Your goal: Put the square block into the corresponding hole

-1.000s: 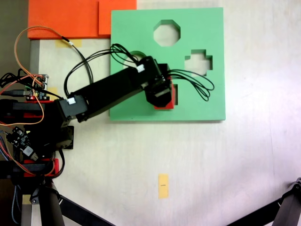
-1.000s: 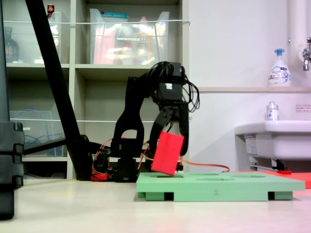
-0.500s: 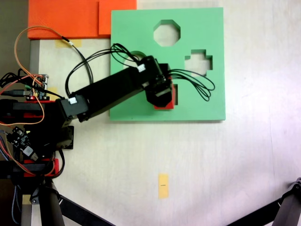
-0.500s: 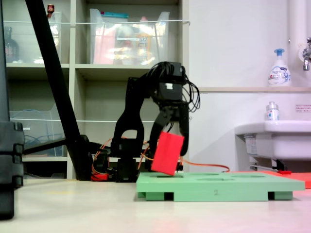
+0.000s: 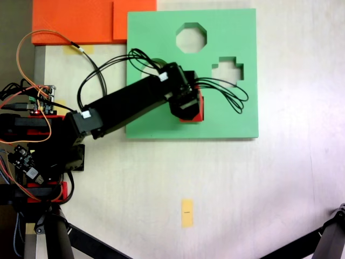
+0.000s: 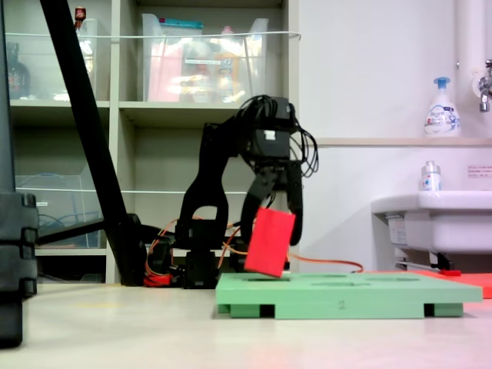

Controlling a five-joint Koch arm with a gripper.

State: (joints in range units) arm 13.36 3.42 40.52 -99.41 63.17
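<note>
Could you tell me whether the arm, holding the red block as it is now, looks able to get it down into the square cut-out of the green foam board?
Probably yes: the gripper holds the red square block tilted just above the green foam board, nothing between.

Arm black, boxy links, small white stickers on the motor housings. Thin black cables loop out in long arcs near the wrist, more bundled over the top link. Orange wire curves off the base. Base has red printed parts, exposed circuit boards, multicoloured wiring. Gripper black, two long curved fingers. In a fixed view the arm is all black, with orange wires at its foot.
</note>
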